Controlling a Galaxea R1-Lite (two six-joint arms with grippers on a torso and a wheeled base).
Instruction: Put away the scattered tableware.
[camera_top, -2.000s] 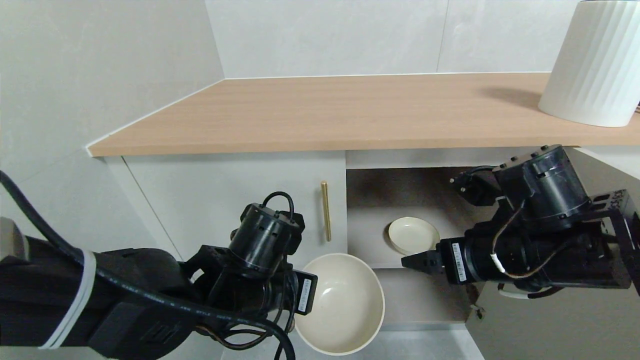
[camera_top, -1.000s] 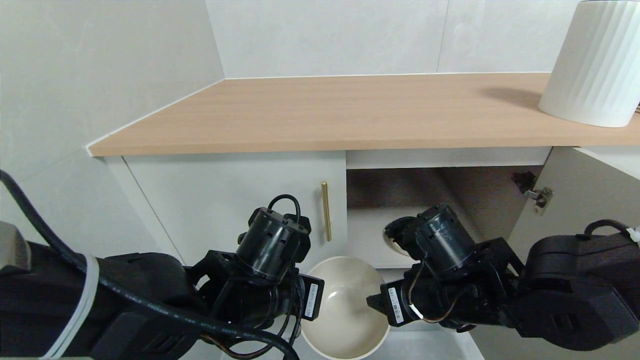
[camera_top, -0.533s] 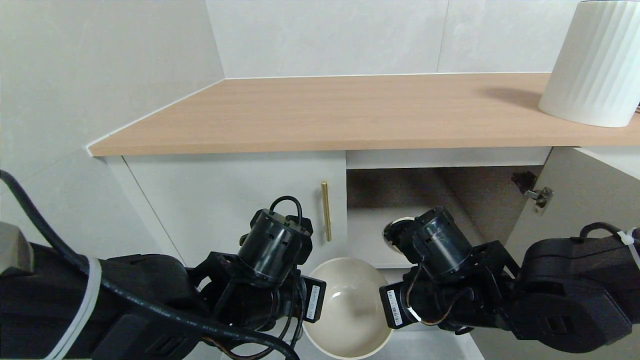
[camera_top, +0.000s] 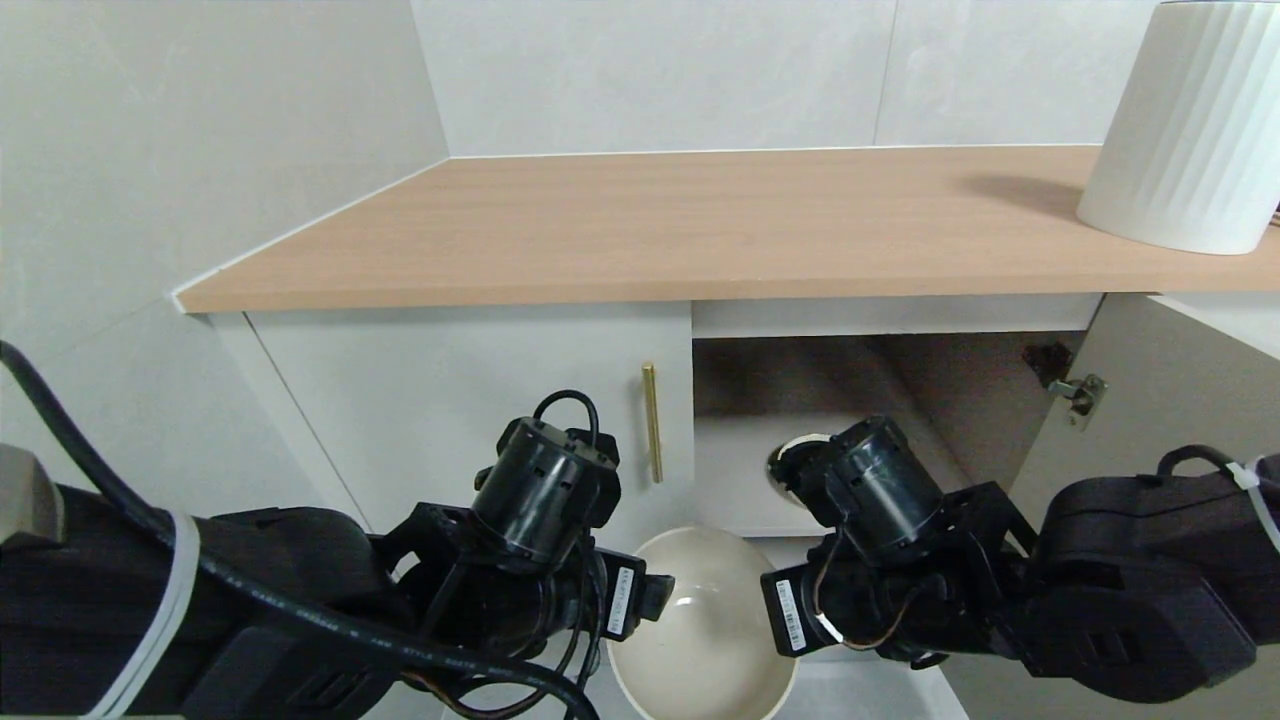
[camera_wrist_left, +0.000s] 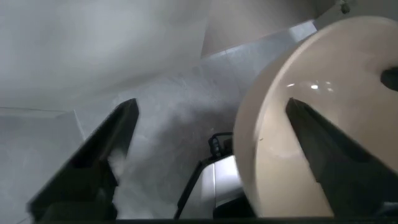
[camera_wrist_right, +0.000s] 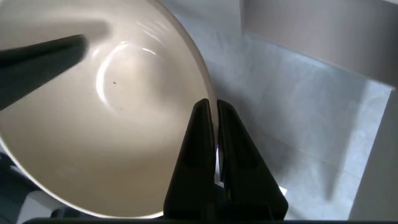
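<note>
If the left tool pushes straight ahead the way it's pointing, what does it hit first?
The bowl: its rim lies between the fingers of the open left tool, so contact would likely come almost at once. The right tool, shut on the opposite rim, lies beyond.

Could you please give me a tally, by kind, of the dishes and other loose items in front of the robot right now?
Bowls: 1, the cream bowl, its rim pinched by the right hand.
Plates: 1, the pale plate in the open cupboard, only its edge showing.
Containers: 1, the ribbed white container on the countertop.
Total: 3.
</note>
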